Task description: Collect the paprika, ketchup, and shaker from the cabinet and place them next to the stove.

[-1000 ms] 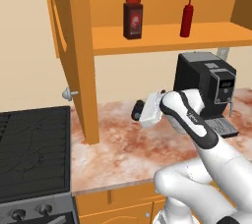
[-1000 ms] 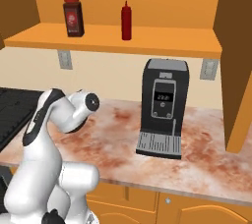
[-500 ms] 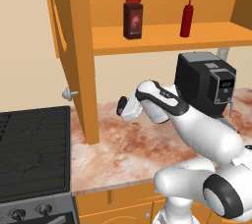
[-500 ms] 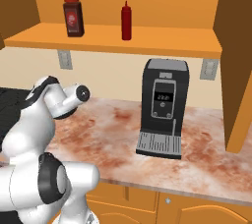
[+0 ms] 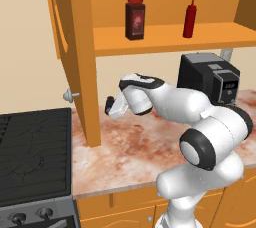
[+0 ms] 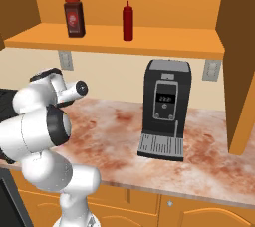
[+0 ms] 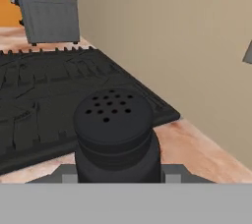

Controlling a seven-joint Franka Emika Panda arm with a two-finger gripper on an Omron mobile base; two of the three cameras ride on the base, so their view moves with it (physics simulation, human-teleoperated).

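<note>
Setting: kitchen wall in beige is seen behind a mottled reddish stone tabletop (image 5: 130, 157), with orange wood fronts below it.
Cabinet: the orange wall cabinet (image 5: 165, 39) is mounted above the tabletop, its tall door panel (image 5: 75, 57) swung open and reaching down toward the stone.
Paprika: the dark jar with red cap (image 5: 135, 18) is stood upright on the cabinet shelf, left of the ketchup and apart from it; it is seen again from the right base view (image 6: 73, 16).
Ketchup: the slim red bottle (image 5: 189, 19) is stood upright on the same shelf, nozzle up, also caught at (image 6: 128, 21).
Stove: the black cooktop (image 5: 32, 154) is set at the left end of the tabletop, knobs on its grey front; in the hand view its dark grates (image 7: 54, 105) are spread just beyond the shaker.
Shaker: the small black shaker (image 7: 115, 137) is held right in front of the hand camera, its perforated rounded top turned toward the stove; it is carried above the tabletop, near the stove's edge.
Pincer: the pincer (image 5: 111, 107) is closed narrowly around the shaker, beside the open door panel, pointed toward the stove.
Coffee machine: a large black machine (image 6: 163, 109) is parked on the tabletop under the shelf, well right of the pincer.
Toaster: a grey boxy appliance (image 7: 49, 20) is glimpsed past the far side of the stove.
</note>
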